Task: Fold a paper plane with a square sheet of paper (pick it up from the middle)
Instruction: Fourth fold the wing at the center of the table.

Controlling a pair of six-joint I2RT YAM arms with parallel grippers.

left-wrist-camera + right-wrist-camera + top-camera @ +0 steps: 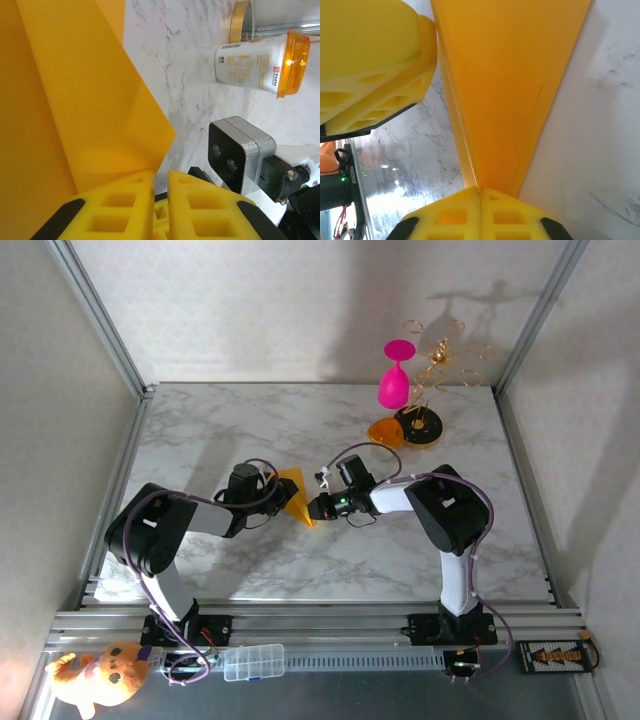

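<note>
Pinching the folded paper (293,495) at the centre of the table (250,430), the right gripper (480,190) had jaws pressed onto an edge while the left gripper's jaws were part open, and pulling unevenly could have torn it.

The square sheet of paper (293,495) reads on my feed as a flat, matte yellow-orange, plain all over. The left pincer (161,181) and right pincer (481,192) wear bright yellow pads edged in black. Under them the table (250,425) is white marble veined with grey. Further back I see a hot-pink goblet (396,375), a gold wire stand (447,352), an orange-and-black disc (420,426), and a white cup (250,62) with dark print and an orange top.
</note>
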